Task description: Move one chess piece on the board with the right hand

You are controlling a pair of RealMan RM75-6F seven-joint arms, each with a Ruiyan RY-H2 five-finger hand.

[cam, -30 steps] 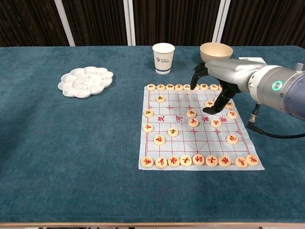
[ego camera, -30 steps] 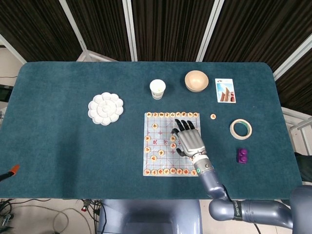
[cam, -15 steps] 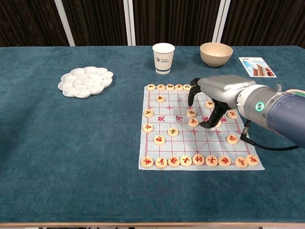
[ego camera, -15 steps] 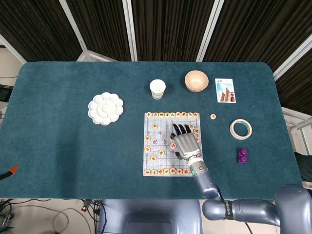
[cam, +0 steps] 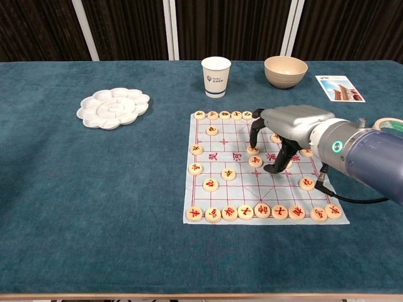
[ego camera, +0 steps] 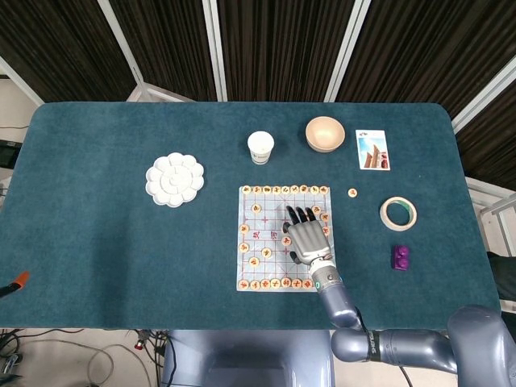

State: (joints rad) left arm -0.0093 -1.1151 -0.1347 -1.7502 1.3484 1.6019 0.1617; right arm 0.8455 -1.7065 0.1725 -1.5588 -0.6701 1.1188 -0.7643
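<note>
A paper Chinese-chess board lies at the table's middle, with round wooden pieces along its near and far rows and several scattered between. My right hand hangs low over the board's right half with its fingers pointing down and spread. One fingertip touches a chess piece near the board's centre. The thumb reaches down beside another piece, apart from that fingertip. No piece is lifted. In the head view the hand partly hides the touched piece. My left hand shows only at the head view's left edge.
Behind the board stand a paper cup and a bowl. A white palette lies to the left. On the right lie a card, a loose piece, a tape ring and a purple block.
My right hand has come down. Its fingers, raised before, now reach a central piece.
</note>
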